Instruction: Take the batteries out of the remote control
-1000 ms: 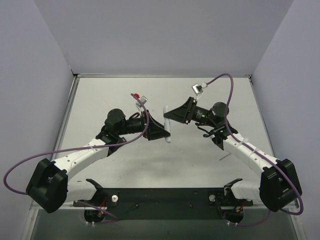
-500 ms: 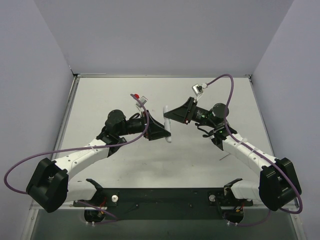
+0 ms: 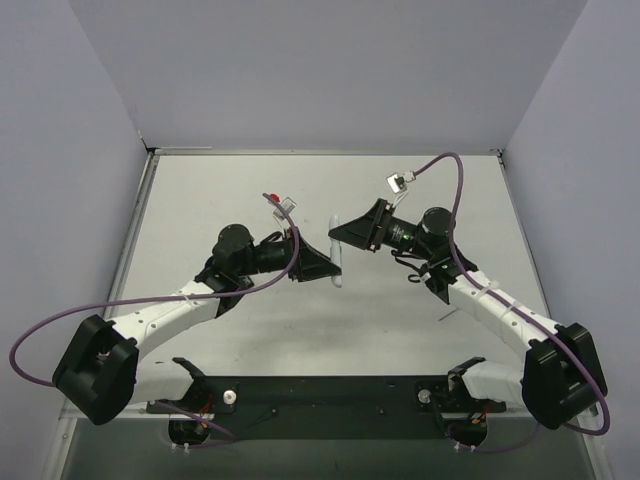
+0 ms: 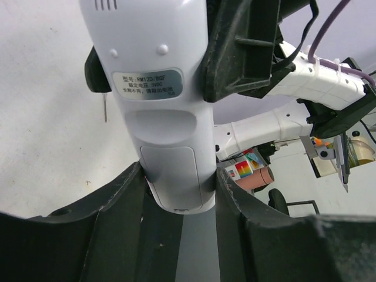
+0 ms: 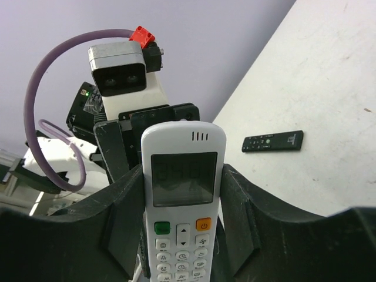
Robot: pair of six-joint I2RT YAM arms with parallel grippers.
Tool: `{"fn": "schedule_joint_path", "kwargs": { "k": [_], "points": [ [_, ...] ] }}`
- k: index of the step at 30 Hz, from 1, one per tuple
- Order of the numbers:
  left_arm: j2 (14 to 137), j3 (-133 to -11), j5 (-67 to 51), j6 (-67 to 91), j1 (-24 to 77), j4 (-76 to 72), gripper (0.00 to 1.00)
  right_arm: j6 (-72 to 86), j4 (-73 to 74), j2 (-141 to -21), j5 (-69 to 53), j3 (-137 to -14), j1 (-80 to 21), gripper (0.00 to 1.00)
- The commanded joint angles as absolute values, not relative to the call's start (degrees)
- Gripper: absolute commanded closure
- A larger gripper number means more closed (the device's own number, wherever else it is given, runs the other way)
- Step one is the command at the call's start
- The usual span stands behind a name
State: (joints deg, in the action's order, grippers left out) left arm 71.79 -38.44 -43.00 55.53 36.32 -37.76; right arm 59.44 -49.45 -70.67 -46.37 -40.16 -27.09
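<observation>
A white remote control (image 3: 337, 252) hangs in the air between both arms, above the table's middle. My right gripper (image 5: 183, 194) is shut on its sides beside the screen (image 5: 184, 178), button face toward that camera. My left gripper (image 4: 179, 194) grips the other end, both fingers (image 4: 123, 200) pressing the sides by the closed battery cover (image 4: 170, 173) on the labelled back. The batteries are hidden; none show in any view. In the top view the left gripper (image 3: 326, 266) and the right gripper (image 3: 341, 233) meet at the remote.
A small black remote (image 5: 273, 141) lies flat on the white table (image 3: 420, 190) beyond the grippers. A thin dark stick (image 4: 105, 108) lies on the table near the right arm. The left wrist's camera block (image 5: 117, 67) and purple cable (image 5: 44, 117) face my right gripper closely.
My left jaws have closed in from wide open onto the remote's lower end. The left arm has shifted slightly; the right gripper has kept its hold.
</observation>
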Motion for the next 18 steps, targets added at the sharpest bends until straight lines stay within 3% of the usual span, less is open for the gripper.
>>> {"fn": "schedule_joint_path", "kwargs": {
  "k": [1,9,12,18],
  "points": [
    [70.1,-38.4,-38.8,51.5,36.3,-34.8,0.58,53.1,-43.4,-64.7,-42.8,-40.3,-27.7,0.76],
    [69.5,-41.8,-36.0,45.8,36.4,-25.7,0.84,50.3,-34.8,-63.1,-40.5,-41.5,-27.6,0.49],
    [69.9,-44.2,-33.1,42.5,36.5,-18.9,1.00,48.9,-29.8,-62.8,-38.0,-42.8,-27.7,0.37],
    [70.2,-47.3,-25.9,36.8,37.0,-7.7,1.00,48.2,-16.0,-63.5,-30.4,-47.4,-27.8,0.30]
  ]
}}
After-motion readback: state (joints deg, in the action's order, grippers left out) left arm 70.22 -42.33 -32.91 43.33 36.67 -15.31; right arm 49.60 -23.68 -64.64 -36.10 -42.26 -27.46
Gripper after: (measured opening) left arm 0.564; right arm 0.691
